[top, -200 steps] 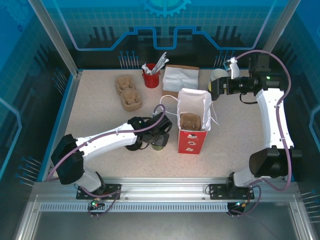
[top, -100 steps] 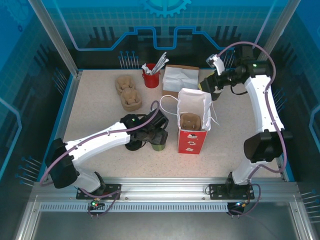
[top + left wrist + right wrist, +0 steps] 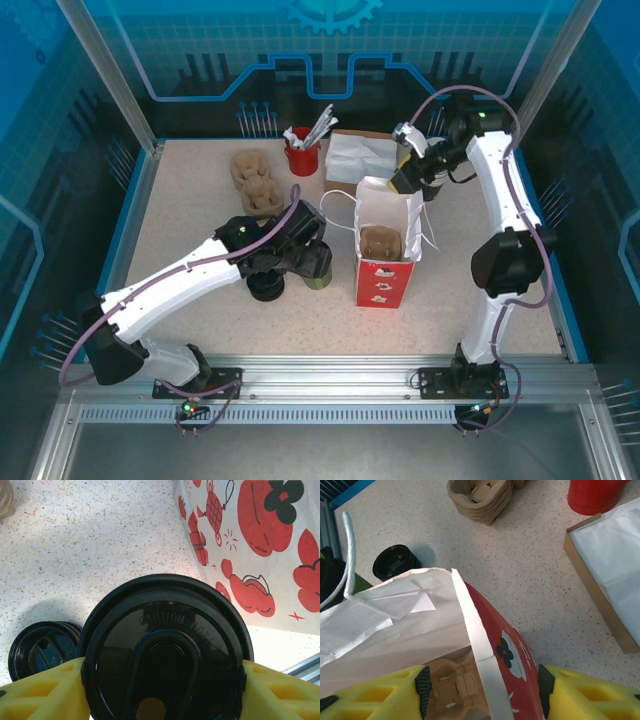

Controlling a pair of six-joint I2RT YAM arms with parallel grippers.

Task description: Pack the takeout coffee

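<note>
Coffee spot: the coffee [image 3: 319,274] is just left of the bag [image 3: 385,250], near the bag's front end. It is lifted off the table.
Top view of it: the green wall peeks out from under the left gripper [image 3: 305,258].
Left wrist view of it: the round black lid [image 3: 167,650] is seen up close, with raised words on it. The lid hides the green wall.
Left hold: the yellow left fingers [image 3: 45,695] press on both sides of the lid, about half way open, and grip the coffee.
Lid stack: a black lid stack [image 3: 265,288] sits on the table just left of the coffee.
Bag: it is white and red, stands upright, and its mouth is open.
Right hold: the right gripper [image 3: 482,692] hangs over the far end of the bag. The yellow right fingers [image 3: 590,697] are wide apart, one on each side of the bag's top edge, and grip nothing.
In the bag: the right wrist view looks down on a brown tray [image 3: 457,680] inside.
Far side: a tray stack [image 3: 255,185], a red cup [image 3: 302,158] with white sticks, and a napkin box [image 3: 360,155].
</note>
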